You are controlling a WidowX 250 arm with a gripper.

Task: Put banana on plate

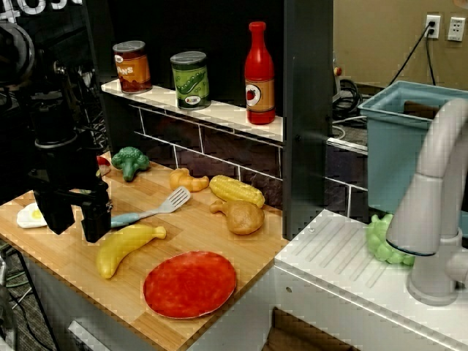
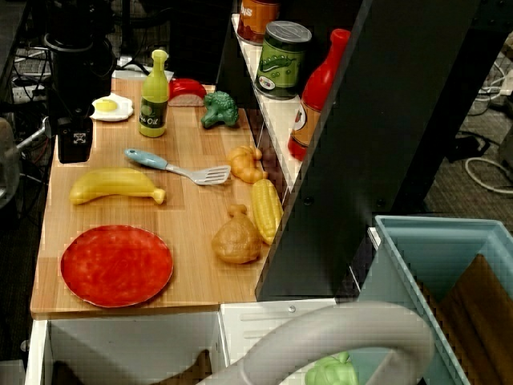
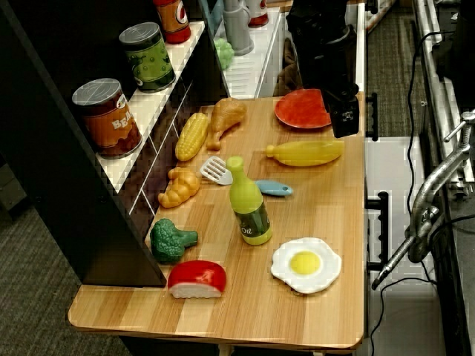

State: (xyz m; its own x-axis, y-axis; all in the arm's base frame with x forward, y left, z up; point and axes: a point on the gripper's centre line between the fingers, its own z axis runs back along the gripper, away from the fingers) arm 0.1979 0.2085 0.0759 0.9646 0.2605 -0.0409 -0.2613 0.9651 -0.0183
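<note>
The yellow banana (image 1: 129, 246) lies flat on the wooden counter, just behind the red-orange plate (image 1: 190, 284), and nothing rests on the plate. My black gripper (image 1: 75, 223) hangs near the counter's front-left edge, close to the banana's left end and apart from it. Its two fingers stand apart with nothing between them, so it is open. From the overhead view, the banana (image 2: 112, 184) sits between the gripper (image 2: 74, 146) and the plate (image 2: 116, 265). The side view has the gripper (image 3: 346, 122) above the banana (image 3: 308, 152), next to the plate (image 3: 300, 110).
A blue-handled spatula (image 1: 146, 213) lies just behind the banana. A fried egg (image 1: 31, 216), an oil bottle (image 2: 154, 96), broccoli (image 1: 130, 161), corn (image 1: 236, 191) and a chicken leg (image 1: 240, 216) share the counter. Cans and a ketchup bottle (image 1: 259, 73) stand on the shelf. A sink is to the right.
</note>
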